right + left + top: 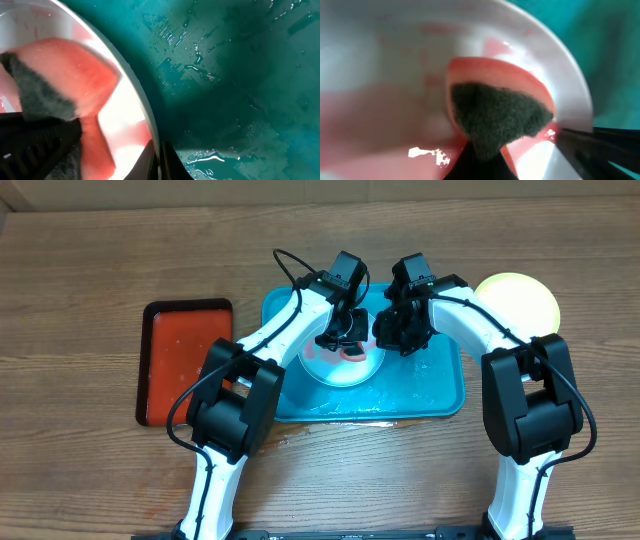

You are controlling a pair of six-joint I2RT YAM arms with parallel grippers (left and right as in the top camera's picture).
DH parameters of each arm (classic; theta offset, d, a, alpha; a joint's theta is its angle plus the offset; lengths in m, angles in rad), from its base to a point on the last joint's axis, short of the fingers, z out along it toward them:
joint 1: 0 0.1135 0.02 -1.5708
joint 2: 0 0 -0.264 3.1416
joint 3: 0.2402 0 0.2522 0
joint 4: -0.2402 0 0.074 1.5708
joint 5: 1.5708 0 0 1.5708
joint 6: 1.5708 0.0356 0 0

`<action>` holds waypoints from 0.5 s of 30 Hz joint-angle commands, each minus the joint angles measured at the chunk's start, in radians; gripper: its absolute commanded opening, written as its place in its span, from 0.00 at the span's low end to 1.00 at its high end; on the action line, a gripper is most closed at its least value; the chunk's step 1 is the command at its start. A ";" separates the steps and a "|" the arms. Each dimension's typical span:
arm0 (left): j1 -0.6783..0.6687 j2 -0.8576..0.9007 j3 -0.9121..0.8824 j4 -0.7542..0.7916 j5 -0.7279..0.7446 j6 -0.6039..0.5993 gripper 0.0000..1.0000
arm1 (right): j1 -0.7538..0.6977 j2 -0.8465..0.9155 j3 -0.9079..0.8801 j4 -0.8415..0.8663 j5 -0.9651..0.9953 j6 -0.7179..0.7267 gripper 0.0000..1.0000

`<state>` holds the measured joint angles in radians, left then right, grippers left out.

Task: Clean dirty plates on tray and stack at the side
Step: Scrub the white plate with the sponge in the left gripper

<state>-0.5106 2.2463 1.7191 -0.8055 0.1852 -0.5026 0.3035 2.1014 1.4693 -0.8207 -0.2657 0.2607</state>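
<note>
A pale plate (pixel 345 370) with red-orange smears lies on the cyan-blue tray (pixel 440 395). My left gripper (pixel 345 338) is shut on a sponge with a dark green scouring face and a red-pink body (pixel 495 115), pressed onto the plate's inside (pixel 380 60). My right gripper (pixel 385 335) is shut on the plate's right rim; in the right wrist view its jaws (pixel 159 160) pinch the white rim (pixel 135 95), with the sponge (pixel 35 95) at the left and wet tray (pixel 240 75) at the right. A yellow-green plate (pixel 515 300) sits on the table right of the tray.
A smaller red, black-rimmed tray (pixel 185 360) lies left of the cyan tray. Water pools on the cyan tray's floor near its front edge (pixel 350 408). Both arms reach in over the tray's middle.
</note>
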 commanded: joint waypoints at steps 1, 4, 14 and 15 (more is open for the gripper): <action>0.022 0.029 0.003 -0.059 -0.228 0.014 0.04 | 0.000 -0.006 -0.003 0.007 0.004 0.002 0.04; 0.046 0.029 0.035 -0.148 -0.379 0.028 0.04 | 0.000 -0.006 -0.003 0.007 0.012 0.002 0.04; 0.130 0.016 0.306 -0.410 -0.507 -0.005 0.04 | 0.000 -0.006 0.010 -0.012 0.072 -0.033 0.04; 0.142 0.008 0.339 -0.432 -0.506 -0.022 0.04 | 0.000 -0.006 0.019 -0.024 0.079 -0.050 0.04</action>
<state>-0.4046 2.2738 1.9461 -1.1976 -0.2298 -0.4923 0.3149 2.1014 1.4696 -0.8211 -0.2531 0.2565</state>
